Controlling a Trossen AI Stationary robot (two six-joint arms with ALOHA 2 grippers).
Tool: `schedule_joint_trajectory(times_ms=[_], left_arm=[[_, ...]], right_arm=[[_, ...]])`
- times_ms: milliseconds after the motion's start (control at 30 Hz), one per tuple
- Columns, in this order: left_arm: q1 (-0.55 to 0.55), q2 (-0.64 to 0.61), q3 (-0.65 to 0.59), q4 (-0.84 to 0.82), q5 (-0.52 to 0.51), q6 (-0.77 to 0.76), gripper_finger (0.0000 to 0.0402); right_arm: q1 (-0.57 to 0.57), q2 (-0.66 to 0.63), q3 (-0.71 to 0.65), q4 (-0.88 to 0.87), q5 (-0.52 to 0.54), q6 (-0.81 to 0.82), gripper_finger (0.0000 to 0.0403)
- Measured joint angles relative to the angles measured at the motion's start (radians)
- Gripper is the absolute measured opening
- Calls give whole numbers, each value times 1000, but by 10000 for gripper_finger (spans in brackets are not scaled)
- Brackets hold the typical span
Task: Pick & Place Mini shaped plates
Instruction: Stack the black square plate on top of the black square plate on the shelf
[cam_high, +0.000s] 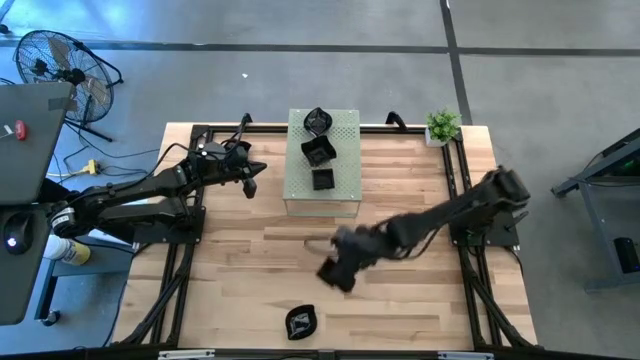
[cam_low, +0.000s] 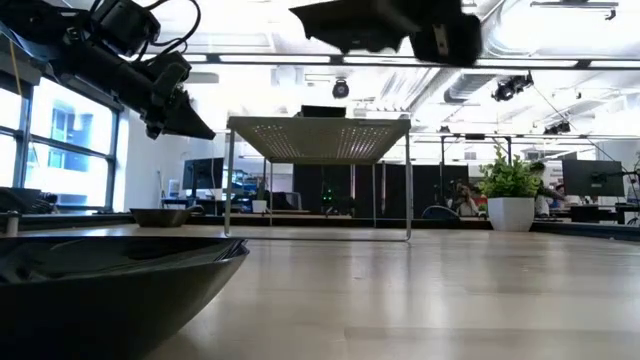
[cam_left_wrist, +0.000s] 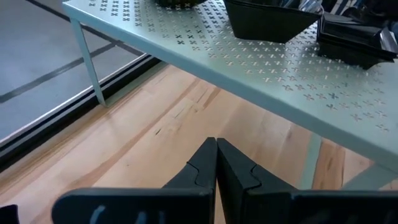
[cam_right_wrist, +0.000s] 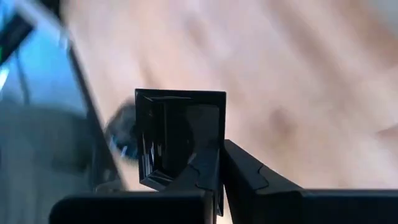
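Observation:
Three glossy black mini plates (cam_high: 319, 150) sit on top of the pale green perforated stand (cam_high: 345, 190) at the table's far middle. One wavy plate (cam_high: 300, 320) rests on its base near the near edge; it fills the low view's foreground (cam_low: 100, 290). My right gripper (cam_high: 340, 265) hovers over the table's middle, shut on a square black plate (cam_right_wrist: 180, 137). My left gripper (cam_high: 248, 175) is shut and touches nothing, held in the air just left of the stand (cam_left_wrist: 298, 81). My right gripper pinches the square plate by one side's rim (cam_right_wrist: 210, 152) between its two fingers (cam_right_wrist: 249, 177). The plate is lifted clear of the table and stands tilted on edge ahead of the fingers, its hollow facing the wrist camera.
A small potted plant (cam_high: 441, 125) stands at the far right corner. Black frame rails (cam_high: 180, 260) run along the table's left and right sides. Bare wood (cam_high: 250, 270) lies between the stand and the near edge. A fan (cam_high: 55, 60) stands on the floor beyond the left arm.

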Motion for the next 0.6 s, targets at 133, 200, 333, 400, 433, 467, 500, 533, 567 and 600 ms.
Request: schedule_joint_trajectory(times_ms=[133, 200, 333, 400, 433, 467, 500, 533, 567, 600], left_arm=[[0, 0, 0, 1, -1, 26, 0], [0, 0, 0, 5, -2, 26, 0], [0, 0, 0, 14, -2, 26, 0], [0, 0, 0, 16, -2, 26, 0], [0, 0, 0, 18, -2, 26, 0], [0, 0, 0, 20, -2, 26, 0], [0, 0, 0, 21, -2, 26, 0], [0, 0, 0, 21, -2, 26, 0], [0, 0, 0, 20, -2, 26, 0], [0, 0, 0, 20, -2, 26, 0]], right_arm=[[-112, -94, 0, -42, 101, -22, 7], [-183, -128, 0, -37, 137, -18, 5], [-326, -157, 0, 35, 155, 76, 5], [-389, -157, 0, 60, 132, 143, 8], [-418, -157, 0, 64, 115, 161, 9], [-441, -155, 0, 59, 102, 174, 10], [-461, -154, 0, 45, 97, 190, 10], [-478, -154, 0, 30, 97, 205, 10], [-493, -153, 0, 18, 91, 217, 10], [-508, -153, 0, 9, 75, 229, 11]])
